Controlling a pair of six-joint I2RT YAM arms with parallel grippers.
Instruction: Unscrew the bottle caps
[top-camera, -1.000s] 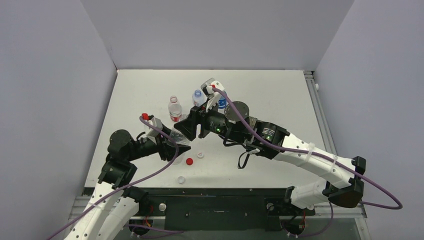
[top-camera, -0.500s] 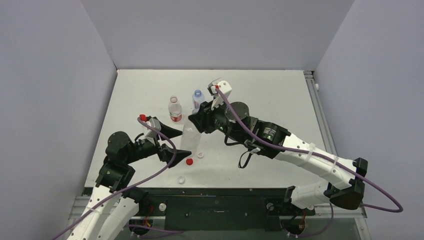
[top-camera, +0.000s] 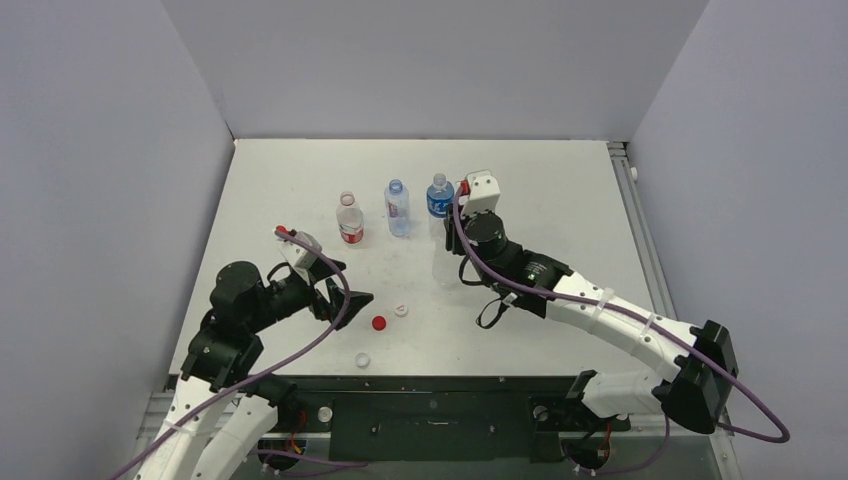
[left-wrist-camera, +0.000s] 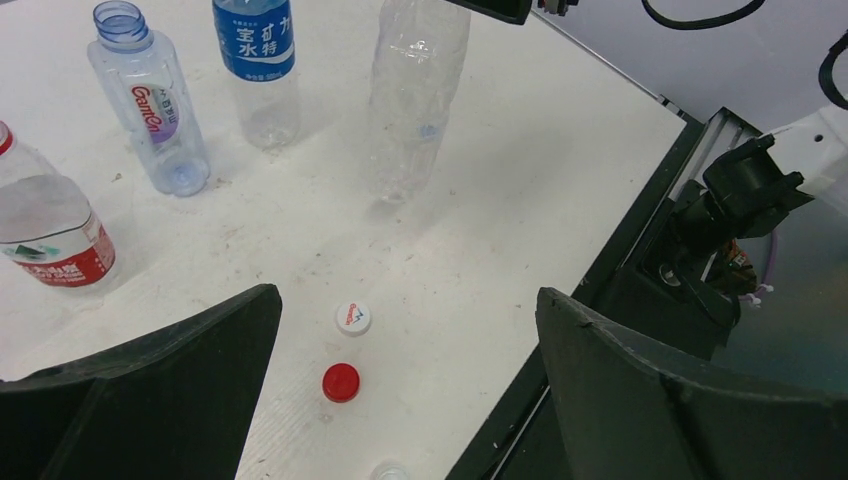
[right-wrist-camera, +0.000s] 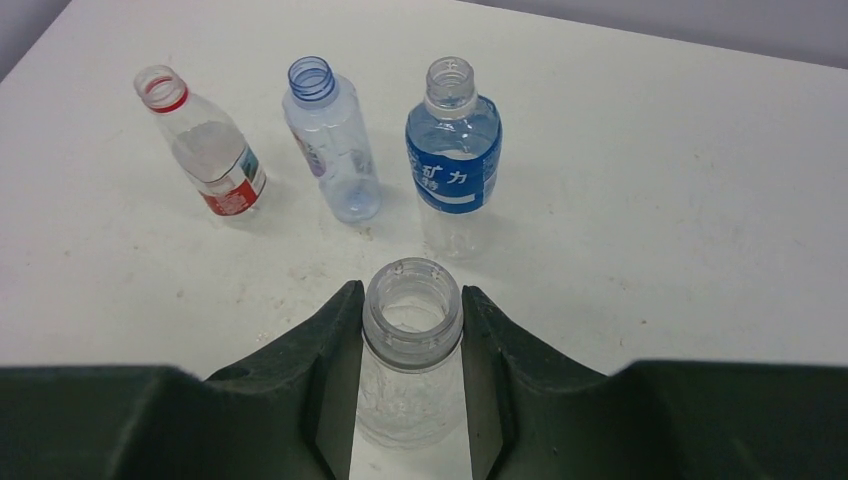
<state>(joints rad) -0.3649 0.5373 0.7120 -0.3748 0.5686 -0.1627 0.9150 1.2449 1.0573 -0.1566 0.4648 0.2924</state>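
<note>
Top external view: we find the red cap (top-camera: 379, 323) and the white cap (top-camera: 401, 310) just beside each other on the table (top-camera: 560, 190). The clear cap (top-camera: 362, 359) lies near the front edge, and open tabletop separates all three from the labelled bottles (top-camera: 397, 208). The left gripper (top-camera: 348, 284) stands wide and empty, left of the caps. Only the right wrist view shows the right gripper (right-wrist-camera: 411, 293) clamped on the neck of the unlabelled bottle (right-wrist-camera: 412, 330), whose mouth is uncapped.

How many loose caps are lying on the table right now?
3: red cap, white cap just right of it, clear cap nearer the front edge of the table. Others may be hidden.
</note>
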